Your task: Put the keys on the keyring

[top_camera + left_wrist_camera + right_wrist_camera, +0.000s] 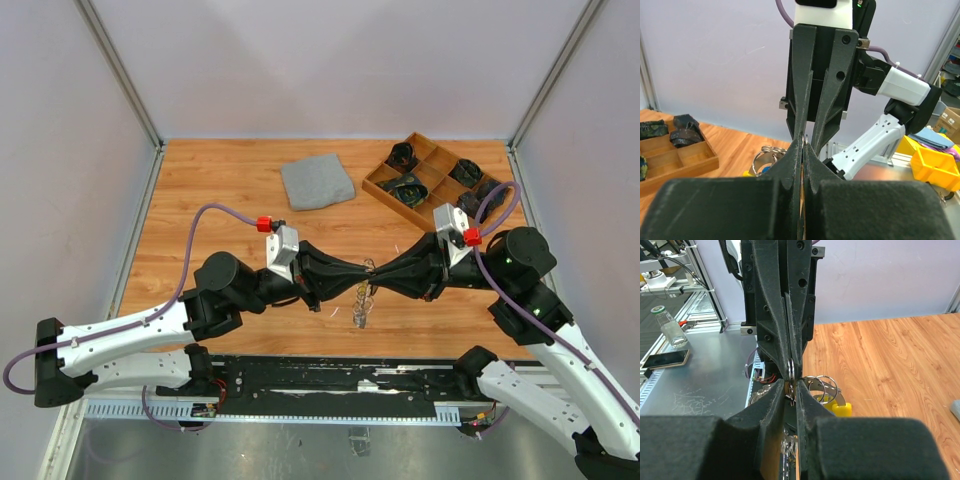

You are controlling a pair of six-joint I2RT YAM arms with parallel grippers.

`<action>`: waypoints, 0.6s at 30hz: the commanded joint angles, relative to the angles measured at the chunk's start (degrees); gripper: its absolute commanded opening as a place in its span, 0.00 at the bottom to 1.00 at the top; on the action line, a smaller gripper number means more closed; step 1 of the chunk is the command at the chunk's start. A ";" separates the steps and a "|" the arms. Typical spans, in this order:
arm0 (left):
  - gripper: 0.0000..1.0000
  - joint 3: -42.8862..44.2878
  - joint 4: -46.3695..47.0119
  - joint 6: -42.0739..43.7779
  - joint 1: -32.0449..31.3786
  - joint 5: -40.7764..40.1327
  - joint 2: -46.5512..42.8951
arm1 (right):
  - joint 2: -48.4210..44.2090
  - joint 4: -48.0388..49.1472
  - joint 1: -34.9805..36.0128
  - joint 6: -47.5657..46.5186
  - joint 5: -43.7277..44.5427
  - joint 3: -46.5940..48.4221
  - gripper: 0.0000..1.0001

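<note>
– Pincers, top view: left pincer and right pincer meet tip to tip over the worktop. The keys dangle under the joint. Grey cloth and wooden tray sit well behind.
– Left wrist?
– left pincer fully closed. right pincer enters from above, fingers nearly together. keys bunched just left of the tips, partly hidden.
– Right wrist?
– Edge of keyring clamped between left fingers. Right fingers a narrow gap apart, metal between them; can't tell if it's gripped. Yellow-headed key just beside.
</note>
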 commanded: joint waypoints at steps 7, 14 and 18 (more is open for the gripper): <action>0.01 2.43 3.56 -0.32 0.26 1.73 0.12 | 0.05 1.12 0.89 -0.85 -0.29 0.37 0.01; 0.05 2.47 3.35 -0.76 0.29 3.10 -0.08 | 0.08 -7.42 0.89 -6.70 0.40 4.07 0.00; 0.25 3.66 1.03 0.21 0.27 4.94 0.18 | 1.39 -17.63 0.84 -12.86 1.73 9.32 0.01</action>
